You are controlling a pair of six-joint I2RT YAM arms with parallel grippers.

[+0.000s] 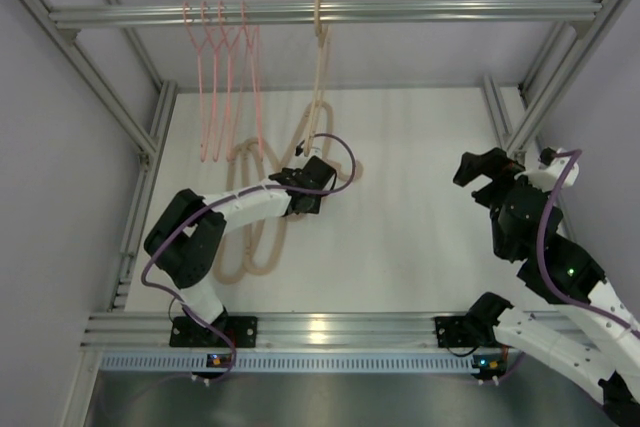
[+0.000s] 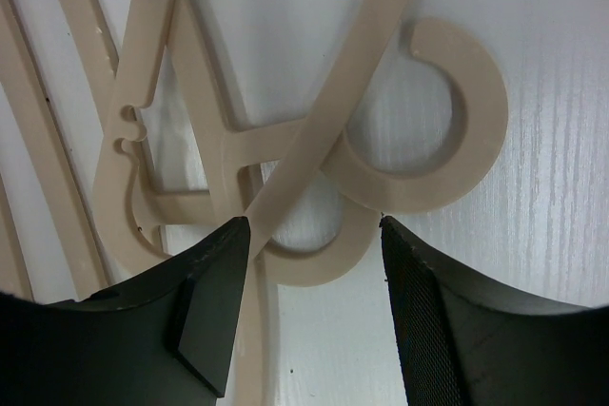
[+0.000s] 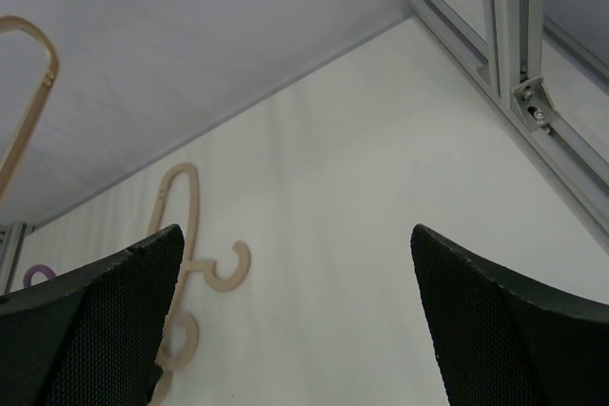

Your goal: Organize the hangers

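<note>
Beige plastic hangers (image 2: 457, 130), flat and round-hooked, lie overlapping beneath spread left fingers (image 2: 214, 301); right fingers (image 3: 105, 330) gape wide.

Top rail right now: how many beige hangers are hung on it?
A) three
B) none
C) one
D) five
C: only one beige hanger hangs from the rail, to the right of the pink hangers; the other beige hangers lie in a pile on the table.
</note>
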